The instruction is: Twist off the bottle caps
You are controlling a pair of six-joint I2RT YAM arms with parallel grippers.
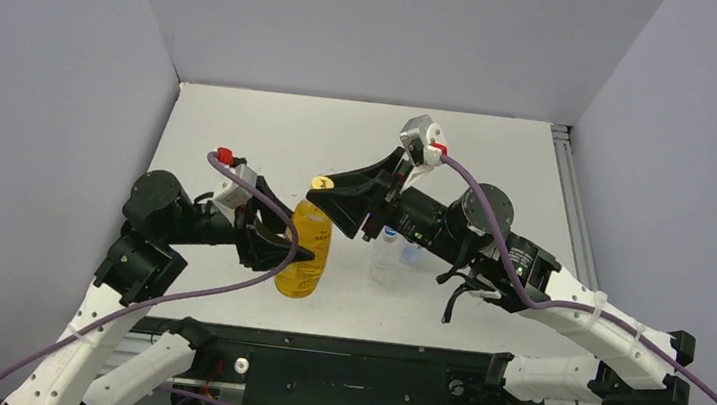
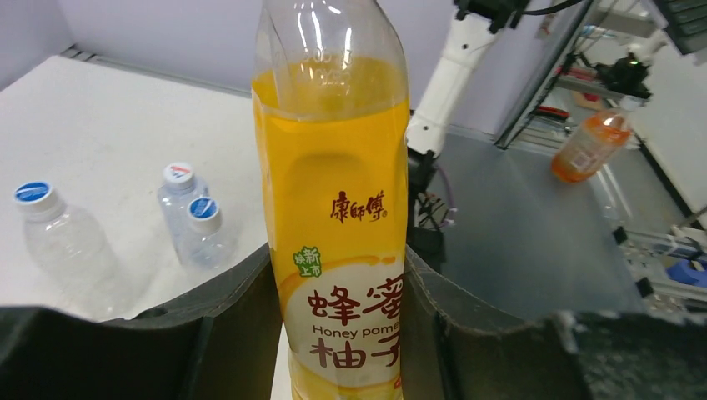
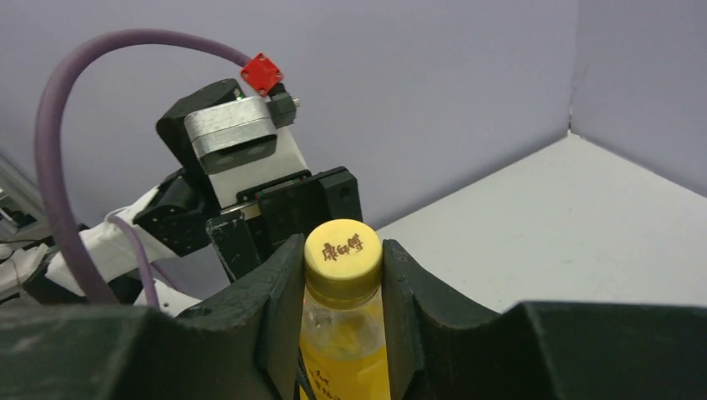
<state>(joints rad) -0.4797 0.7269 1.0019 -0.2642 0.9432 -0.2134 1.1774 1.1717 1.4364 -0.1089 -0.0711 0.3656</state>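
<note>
The yellow-orange bottle (image 1: pixel 305 257) is held upright above the table's front middle. My left gripper (image 1: pixel 282 245) is shut on its labelled body (image 2: pixel 342 208), with a finger pressed on each side in the left wrist view (image 2: pixel 340 333). The yellow cap (image 1: pixel 322 184) sits on the bottle's neck. My right gripper (image 1: pixel 333 195) is shut on that cap (image 3: pixel 343 247), one jaw against each side (image 3: pixel 343 265). Three clear bottles with white caps, two of them blue-topped, stand on the table beyond. Two of them show under my right arm (image 1: pixel 386 258) (image 1: pixel 411 254).
The left wrist camera housing (image 3: pixel 238 146) sits just behind the yellow bottle in the right wrist view. Grey walls enclose the white table (image 1: pixel 271 133) on three sides. An orange bottle (image 2: pixel 588 146) stands off the table on a shelf.
</note>
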